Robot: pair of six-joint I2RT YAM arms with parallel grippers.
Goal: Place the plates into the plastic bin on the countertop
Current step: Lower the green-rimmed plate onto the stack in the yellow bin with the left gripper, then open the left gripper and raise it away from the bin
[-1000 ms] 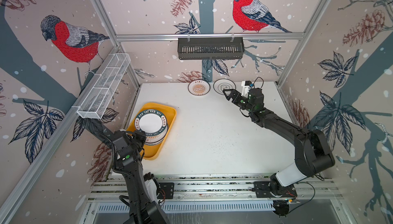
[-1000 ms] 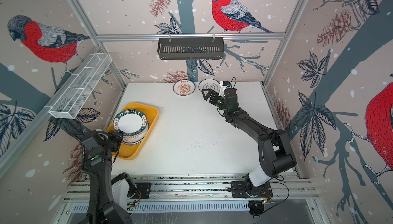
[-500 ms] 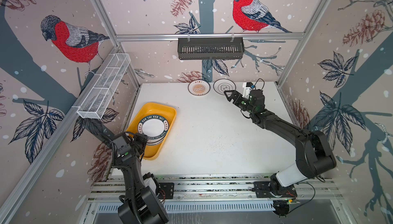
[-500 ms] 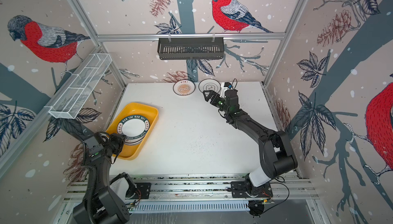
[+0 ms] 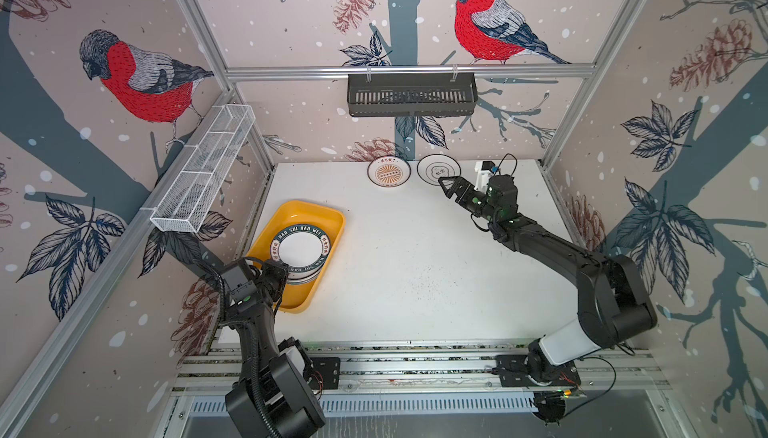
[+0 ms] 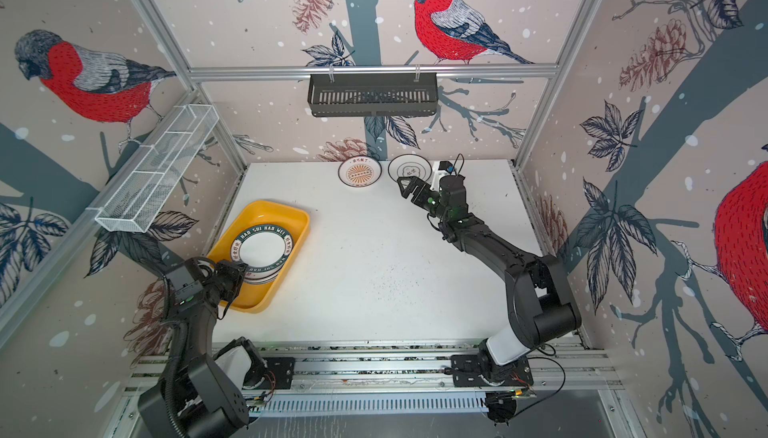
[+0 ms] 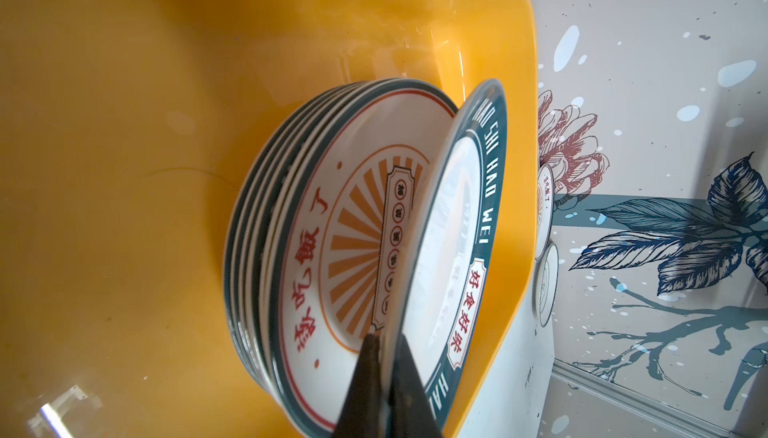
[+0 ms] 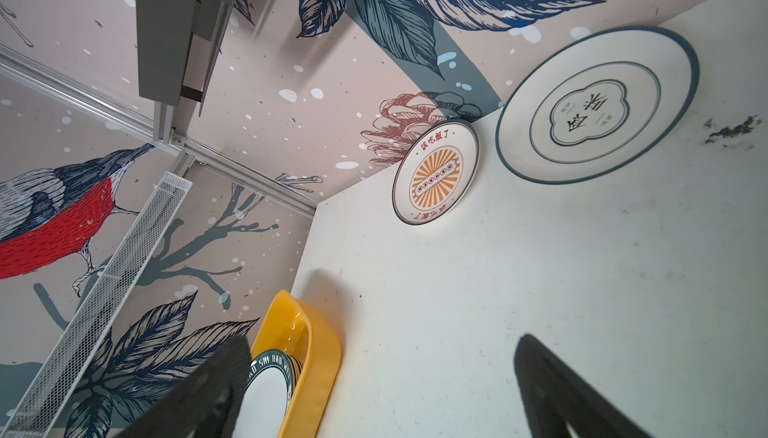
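The left arm (image 5: pixel 249 332) rises from its base at the near-left rail and bends over the near corner of the yellow bin (image 5: pixel 309 208). The left gripper (image 7: pixel 384 373) is clenched on the rim of a green-lettered plate (image 7: pixel 469 228). This plate is tilted, its gripped side lifted off the stack of plates (image 7: pixel 266 215) lying in the bin. The top of that stack shows an orange sunburst centre. The plate's edge away from the gripper appears to meet the stack's rim. In both top views the bin sits on the near-left part of the desk (image 5: pixel 415 273), turned at a slant, with its left rim close to the desk's left edge.

The right arm (image 5: pixel 552 248) stretches from the near-right rail, elbow raised, forearm running far and leftward. The right gripper (image 5: pixel 446 187) is spread wide and holds nothing, its fingers (image 8: pixel 557 390) pointing toward the far-left. Just beyond them the emblem plate (image 5: pixel 438 169) lies flat at the desk's far edge against the back wall. The sunburst plate (image 5: pixel 389 172) lies just beside it to the left, a narrow gap between them. A broad stretch of white desk separates these two plates from the bin.
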